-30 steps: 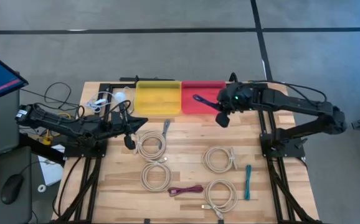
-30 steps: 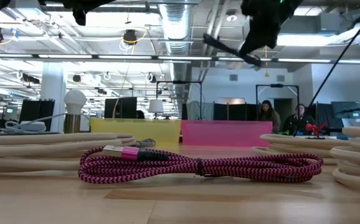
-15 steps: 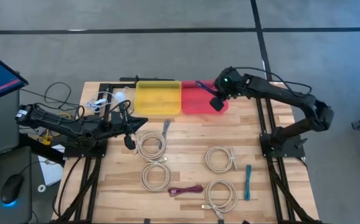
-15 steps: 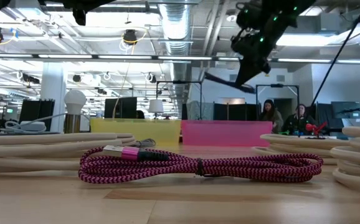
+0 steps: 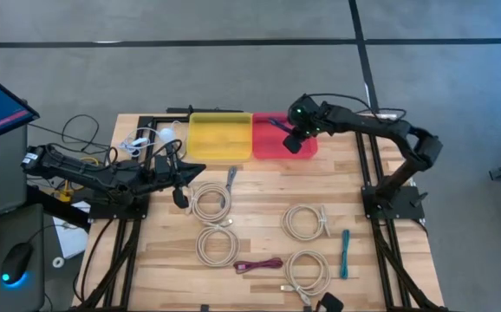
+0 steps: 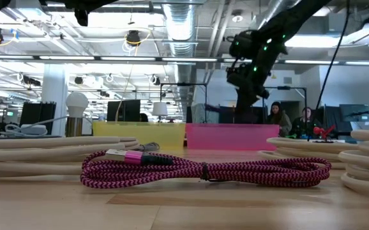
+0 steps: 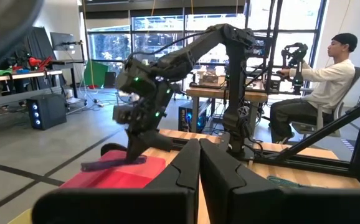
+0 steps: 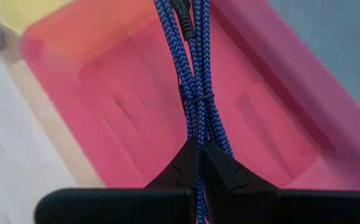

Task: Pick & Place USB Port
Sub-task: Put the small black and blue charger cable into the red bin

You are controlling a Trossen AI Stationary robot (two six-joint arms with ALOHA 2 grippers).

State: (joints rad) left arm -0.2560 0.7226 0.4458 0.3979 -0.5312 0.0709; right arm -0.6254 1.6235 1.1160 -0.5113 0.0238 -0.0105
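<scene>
**Kid:** What just changed?

**Helper:** Your right gripper point(image 8: 197, 163) was up high beside the red bin point(image 5: 307, 149) a moment ago. Now it has come down and moved in over that bin. You can see red plastic right under it in the right wrist view.

**Kid:** Is it holding something?

**Helper:** Yes. Its two fingers are pressed tight on a bundled blue cable point(image 8: 194, 74). The cable hangs over the middle of the bin. I think it is still well above the floor of the bin, not lying on it yet.

**Kid:** So what comes next?

**Helper:** You are close to the drop. My guess is you only need to let go.

**Kid:** And your other arm?

**Helper:** Your left gripper point(image 5: 181, 198) waits at the left side of the table, fingers pressed together, holding nothing.

**Kid:** What can't you see?

**Helper:** From above, the cable is tiny and partly under the arm. In the low view the bin wall hides the bottom of the bin. The pink cable point(image 6: 203, 170) in front fills much of that view. The cable's far end is cut off in the wrist view.
</scene>
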